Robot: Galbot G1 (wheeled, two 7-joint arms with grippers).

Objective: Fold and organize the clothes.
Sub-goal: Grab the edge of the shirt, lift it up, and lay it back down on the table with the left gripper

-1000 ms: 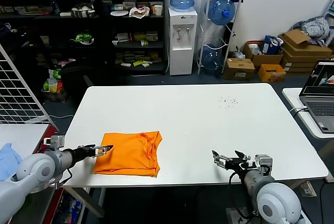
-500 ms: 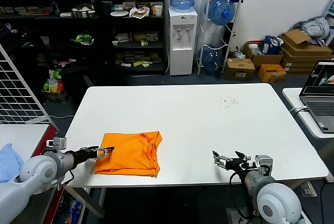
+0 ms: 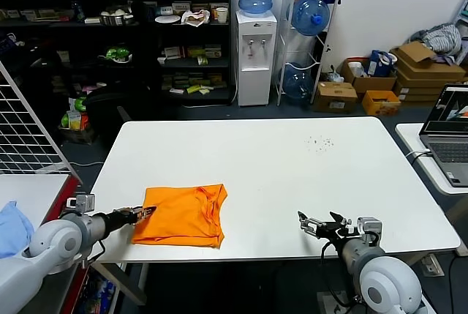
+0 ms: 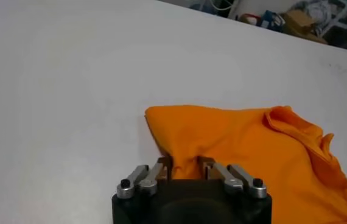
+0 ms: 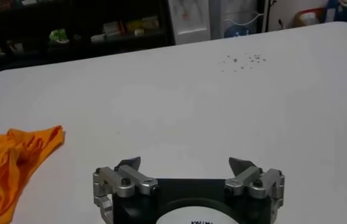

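Observation:
The bright orange T-shirt [image 3: 183, 215] lies folded into a rough rectangle near the front left of the white table [image 3: 292, 167]. No lettering shows. My left gripper [image 3: 148, 211] is at the shirt's left edge. In the left wrist view [image 4: 184, 165] its fingers are drawn close together on a bunched fold of the orange T-shirt [image 4: 252, 146]. My right gripper [image 3: 316, 223] rests open and empty near the front edge, well right of the shirt. It also shows in the right wrist view [image 5: 185, 163], where a corner of the T-shirt [image 5: 15, 161] lies at the left.
A light blue cloth [image 3: 10, 222] lies on a side table at the far left. A laptop [image 3: 450, 135] stands on another table at the right. Small dark specks [image 3: 319, 141] dot the far right of the white table. Shelves and water bottles stand behind.
My left gripper and forearm have moved down slightly at the shirt's edge. The shirt's outline and the right arm have not visibly moved.

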